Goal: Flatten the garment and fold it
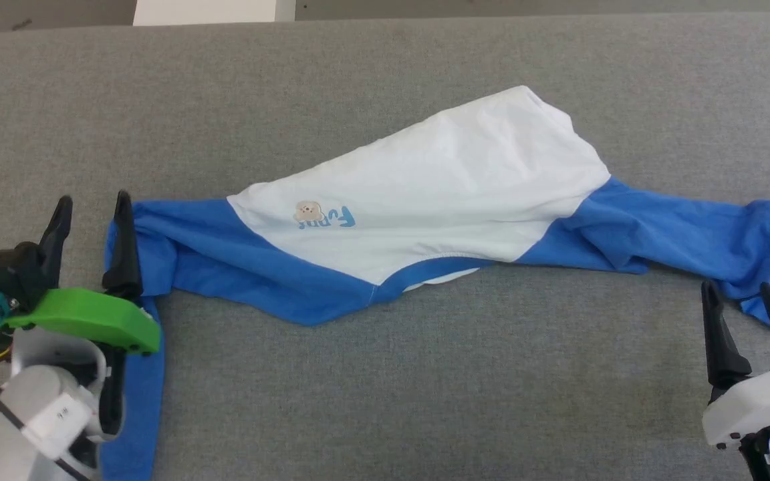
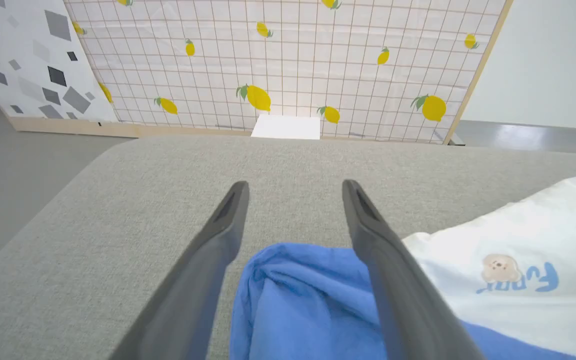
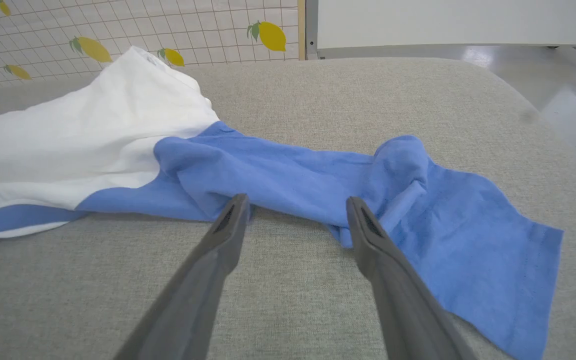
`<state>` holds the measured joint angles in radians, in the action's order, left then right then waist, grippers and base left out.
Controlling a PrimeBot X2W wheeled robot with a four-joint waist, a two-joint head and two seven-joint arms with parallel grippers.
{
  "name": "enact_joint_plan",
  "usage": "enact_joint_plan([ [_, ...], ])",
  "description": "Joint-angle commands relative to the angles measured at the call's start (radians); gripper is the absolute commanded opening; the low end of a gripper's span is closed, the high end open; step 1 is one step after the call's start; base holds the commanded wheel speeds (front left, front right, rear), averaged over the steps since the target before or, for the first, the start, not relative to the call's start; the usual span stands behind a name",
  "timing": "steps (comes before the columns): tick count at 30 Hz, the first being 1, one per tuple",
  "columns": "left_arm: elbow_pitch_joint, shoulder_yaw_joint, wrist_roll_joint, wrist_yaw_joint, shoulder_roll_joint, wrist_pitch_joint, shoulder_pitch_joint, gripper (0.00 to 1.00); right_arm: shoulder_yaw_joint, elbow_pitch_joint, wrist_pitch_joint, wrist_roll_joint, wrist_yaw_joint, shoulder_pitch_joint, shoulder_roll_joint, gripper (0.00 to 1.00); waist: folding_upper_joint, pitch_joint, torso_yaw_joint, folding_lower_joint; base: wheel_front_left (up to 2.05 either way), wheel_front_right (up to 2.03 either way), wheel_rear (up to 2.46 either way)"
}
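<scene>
- Left two-finger dark gripper (image 1: 89, 212) spread wide over blue sleeve end (image 2: 293, 300), gripping nothing.
- Right two-finger dark gripper (image 1: 738, 294) wide too, at other sleeve (image 3: 443, 235) edge.
- Soft white T-shirt with blue sleeves (image 1: 425, 180) stretched sideways mid-surface, body bunched, wrinkled: flattening partial, folding not begun.
- Grey woven padded surface (image 1: 385, 374); lemon-print grid panel (image 2: 288, 60), grey floor (image 2: 18, 165) behind.

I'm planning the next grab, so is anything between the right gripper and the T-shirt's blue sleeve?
Nothing visible. The open right gripper points at the T-shirt's blue sleeve. Its fingertips are right at the sleeve's near edge, with bare grey upholstery beneath.
</scene>
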<state>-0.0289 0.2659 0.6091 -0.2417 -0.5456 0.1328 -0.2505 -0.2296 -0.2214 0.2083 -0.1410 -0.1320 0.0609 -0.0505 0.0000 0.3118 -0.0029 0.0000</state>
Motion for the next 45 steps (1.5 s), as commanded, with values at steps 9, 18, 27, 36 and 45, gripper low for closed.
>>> enact_joint_plan([
  [9, 0.252, 0.011, -0.100, -0.065, 0.107, 0.125, 0.177, 1.00, 0.014, 0.025, -0.007, -0.028, 0.001, 0.027, 0.000, 1.00, 0.0000, -0.061, -0.008, 0.0000, 0.00, 0.00, 0.00],
  [18, 0.293, 0.045, -0.294, -0.043, 0.227, 0.129, 0.329, 1.00, 0.037, 0.019, -0.016, -0.017, 0.001, 0.034, 0.000, 1.00, 0.0000, -0.082, 0.035, 0.0000, 0.00, 0.00, 0.00],
  [27, 0.263, 0.015, -0.337, 0.027, 0.276, 0.129, 0.284, 1.00, 0.167, -0.046, 0.140, 0.075, 0.001, -0.228, -0.008, 1.00, 0.0000, -0.030, 0.060, 0.0000, 0.00, 0.00, 0.00],
  [36, 0.226, 0.011, -0.366, 0.102, 0.341, 0.129, 0.234, 1.00, 0.198, 0.108, 0.374, -0.009, 0.001, -0.608, -0.117, 1.00, 0.0000, 0.058, 0.112, 0.0000, 0.00, 0.00, 0.00],
  [45, 0.179, 0.003, -0.389, 0.177, 0.403, 0.129, 0.187, 1.00, 0.182, 0.306, 0.558, -0.028, 0.001, -0.766, -0.255, 1.00, 0.0000, 0.155, 0.191, 0.0000, 0.00, 0.00, 0.00],
])
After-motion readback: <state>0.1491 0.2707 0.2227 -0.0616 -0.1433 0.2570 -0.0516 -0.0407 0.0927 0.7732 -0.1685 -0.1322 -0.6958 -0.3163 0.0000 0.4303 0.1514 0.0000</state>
